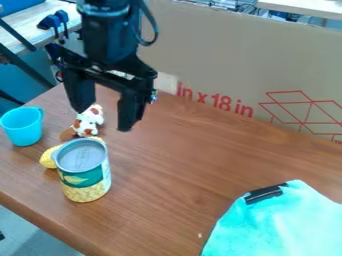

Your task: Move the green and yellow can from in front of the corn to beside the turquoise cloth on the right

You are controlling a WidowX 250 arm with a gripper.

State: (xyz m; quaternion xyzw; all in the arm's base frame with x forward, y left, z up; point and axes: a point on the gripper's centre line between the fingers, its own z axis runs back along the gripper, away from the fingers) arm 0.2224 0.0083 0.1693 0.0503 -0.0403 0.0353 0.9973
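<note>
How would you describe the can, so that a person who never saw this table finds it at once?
On the brown table, go to the left, in front of the blue cup and the spotted toy. The upright can there, unlike the plain cup, has a green and yellow label and a grey top.

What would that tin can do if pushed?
The can stands upright, so a low push would probably slide it. Pushed near the top, it might tip, though it is about as wide as tall. Once down, its rounded side would likely let it roll.
</note>
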